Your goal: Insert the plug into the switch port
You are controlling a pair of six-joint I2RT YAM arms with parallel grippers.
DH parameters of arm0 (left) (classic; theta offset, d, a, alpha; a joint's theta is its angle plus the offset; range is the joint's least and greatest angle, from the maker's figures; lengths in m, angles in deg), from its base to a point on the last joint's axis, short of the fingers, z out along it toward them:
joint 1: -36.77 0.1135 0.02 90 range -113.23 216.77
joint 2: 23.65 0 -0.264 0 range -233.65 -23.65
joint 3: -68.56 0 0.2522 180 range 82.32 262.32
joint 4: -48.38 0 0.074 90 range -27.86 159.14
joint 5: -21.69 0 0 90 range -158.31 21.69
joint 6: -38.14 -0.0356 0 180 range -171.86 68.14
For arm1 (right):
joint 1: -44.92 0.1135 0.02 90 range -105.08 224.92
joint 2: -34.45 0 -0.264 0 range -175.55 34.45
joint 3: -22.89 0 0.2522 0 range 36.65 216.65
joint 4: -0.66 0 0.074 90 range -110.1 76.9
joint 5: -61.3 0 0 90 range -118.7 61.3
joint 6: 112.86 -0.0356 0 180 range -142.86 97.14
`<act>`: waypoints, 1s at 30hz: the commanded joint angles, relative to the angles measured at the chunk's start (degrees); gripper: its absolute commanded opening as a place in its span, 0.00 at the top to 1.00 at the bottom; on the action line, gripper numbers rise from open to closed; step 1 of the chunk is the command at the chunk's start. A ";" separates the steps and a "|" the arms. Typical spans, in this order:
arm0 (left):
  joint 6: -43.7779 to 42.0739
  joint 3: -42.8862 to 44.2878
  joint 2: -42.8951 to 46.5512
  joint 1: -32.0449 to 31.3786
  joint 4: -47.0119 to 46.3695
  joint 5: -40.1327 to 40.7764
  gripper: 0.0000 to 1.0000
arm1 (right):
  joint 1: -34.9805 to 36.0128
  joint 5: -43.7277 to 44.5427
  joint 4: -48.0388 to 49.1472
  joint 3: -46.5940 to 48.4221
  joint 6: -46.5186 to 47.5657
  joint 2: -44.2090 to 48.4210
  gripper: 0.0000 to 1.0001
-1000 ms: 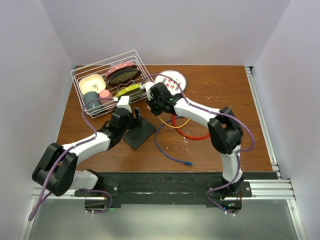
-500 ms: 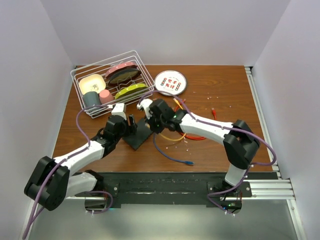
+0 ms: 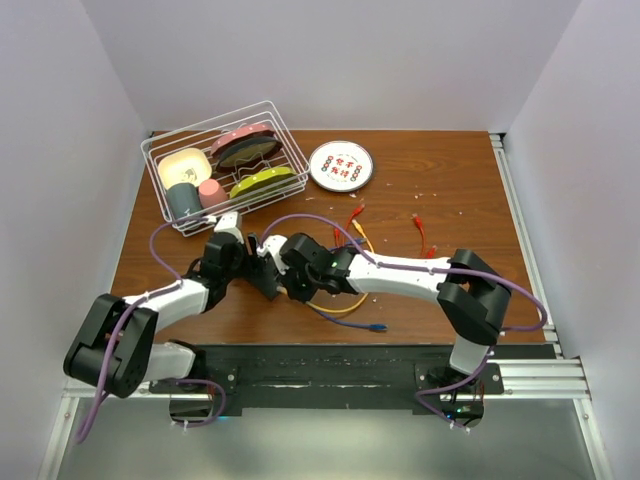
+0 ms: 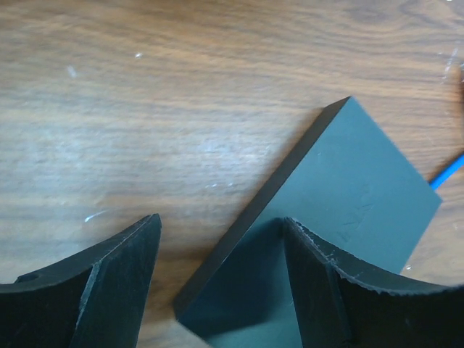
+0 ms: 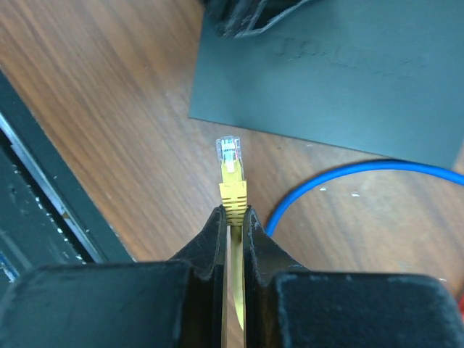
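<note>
Change: right pincer (image 5: pixel 232 217), clamped on plug (image 5: pixel 230 174), swung toward counter's (image 5: pixel 109 109) near edge, beside switch (image 5: pixel 341 80). Left pincer (image 4: pixel 221 221) open, straddling switch edge. Port alignment next.

Top external camera is looking down from high behind the near edge, covering the whole table (image 3: pixel 450 190). Both wrist cameras are pointing downward at close range, each catching part of the switch (image 4: pixel 351 185).

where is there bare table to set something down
Bare wood on the far right of the table, between the plate and the side rail. Crowded mid-table around the switch and loose cables.
</note>
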 commanded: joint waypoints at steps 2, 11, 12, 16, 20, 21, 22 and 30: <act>0.69 -0.01 -2.72 0.65 -6.68 -4.40 0.28 | 1.61 -3.66 5.16 -3.26 -4.13 -2.56 1.00; 2.36 0.34 -4.84 0.83 -9.94 -7.92 0.30 | 3.63 -1.30 11.22 -7.30 -8.87 -6.87 1.00; 2.45 0.34 -4.75 0.83 -10.02 -7.92 0.30 | 3.63 -0.51 11.93 -7.66 -10.01 -7.22 1.00; 2.80 -0.01 -4.57 1.09 -10.11 -8.53 0.31 | 3.63 1.61 15.18 -11.17 -13.97 -7.40 1.00; 3.50 -0.71 -4.05 1.36 -10.55 -9.15 0.33 | 3.55 6.24 15.72 -13.55 -17.13 -7.05 1.00; 3.59 -1.06 -3.87 1.44 -10.64 -9.32 0.34 | 3.55 6.96 15.80 -13.81 -17.22 -6.88 1.00; 3.76 -1.24 -3.87 1.53 -10.90 -9.41 0.34 | 3.55 7.84 15.71 -14.08 -17.22 -6.61 1.00; 4.29 -0.89 -4.05 2.06 -10.55 -9.76 0.35 | 2.40 11.01 12.82 -15.58 -14.42 -4.77 1.00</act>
